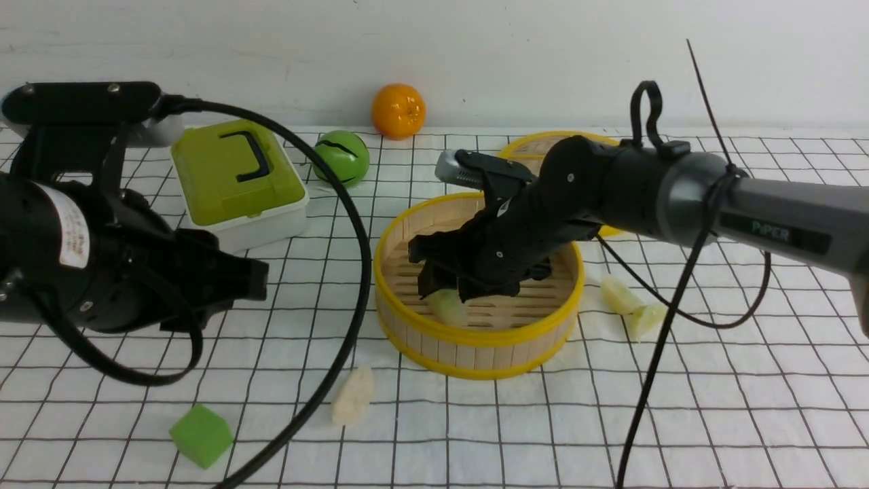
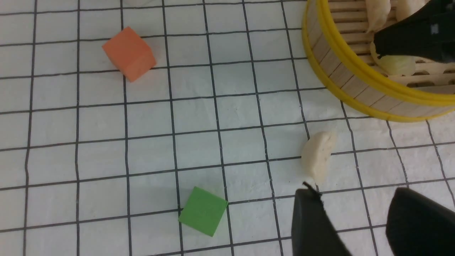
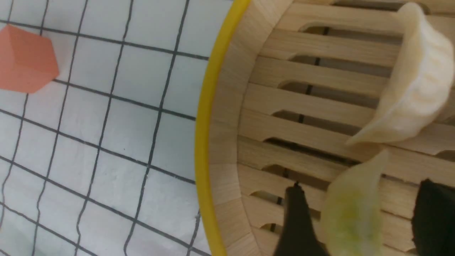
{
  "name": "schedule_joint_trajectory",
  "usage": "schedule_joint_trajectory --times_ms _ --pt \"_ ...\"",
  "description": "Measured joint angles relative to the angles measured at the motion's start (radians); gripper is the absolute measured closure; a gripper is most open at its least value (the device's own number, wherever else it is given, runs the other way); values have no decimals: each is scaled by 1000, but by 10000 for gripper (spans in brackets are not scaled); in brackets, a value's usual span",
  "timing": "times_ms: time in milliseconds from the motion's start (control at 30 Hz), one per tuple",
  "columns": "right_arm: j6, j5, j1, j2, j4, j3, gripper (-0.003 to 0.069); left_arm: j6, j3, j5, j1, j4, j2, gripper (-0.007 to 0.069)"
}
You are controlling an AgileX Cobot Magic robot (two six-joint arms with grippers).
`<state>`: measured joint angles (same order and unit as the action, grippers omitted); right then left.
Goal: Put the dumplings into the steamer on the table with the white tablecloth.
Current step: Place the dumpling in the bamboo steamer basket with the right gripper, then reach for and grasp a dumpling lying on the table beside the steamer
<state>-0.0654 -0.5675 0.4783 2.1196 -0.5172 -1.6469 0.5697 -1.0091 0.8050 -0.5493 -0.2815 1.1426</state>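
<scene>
Where the tabletop [image 1: 747, 407] lies closest to the robot, a green cube [image 1: 201, 435] sits on the gridded white cloth, with a cream dumpling [image 1: 353, 396] to its right, just in front of the steamer [image 1: 475, 343]. The left end effector [image 2: 353, 199] hangs over that dumpling with its fingers spread and nothing between them; both fingertips are well above the table.

Inside the steamer, the right end effector [image 1: 449, 288] reaches down to the slatted floor. Its fingers stand apart around a yellow-green dumpling [image 3: 350, 213], with a gap showing on one side. A second cream dumpling [image 3: 412, 89] lies on the slats next to it.

Right of the steamer, two more dumplings [image 1: 619, 293] rest together on the cloth. An orange cube [image 2: 128, 53] shows only in the wrist views.

Farther back are the woven lid [image 1: 536, 144], a green-lidded box [image 1: 234, 170], a green ball [image 1: 341, 157] and an orange [image 1: 398, 111].
</scene>
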Motion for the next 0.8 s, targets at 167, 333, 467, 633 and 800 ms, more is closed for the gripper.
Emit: schedule_joint_trajectory --times_ms 167,333,467,633,800 --pt "9 -52 -59 -102 42 0 232 0 1 5 0 12 36 342" --pt "9 -177 -166 -202 177 -6 232 0 1 16 0 19 69 355" --pt "-74 -277 -263 -201 303 19 232 0 1 -2 0 23 99 358" --pt "-166 -256 -318 -132 342 147 232 0 1 -4 0 32 136 358" --pt "-181 -161 -317 -96 338 212 248 -4 1 -5 0 34 154 358"
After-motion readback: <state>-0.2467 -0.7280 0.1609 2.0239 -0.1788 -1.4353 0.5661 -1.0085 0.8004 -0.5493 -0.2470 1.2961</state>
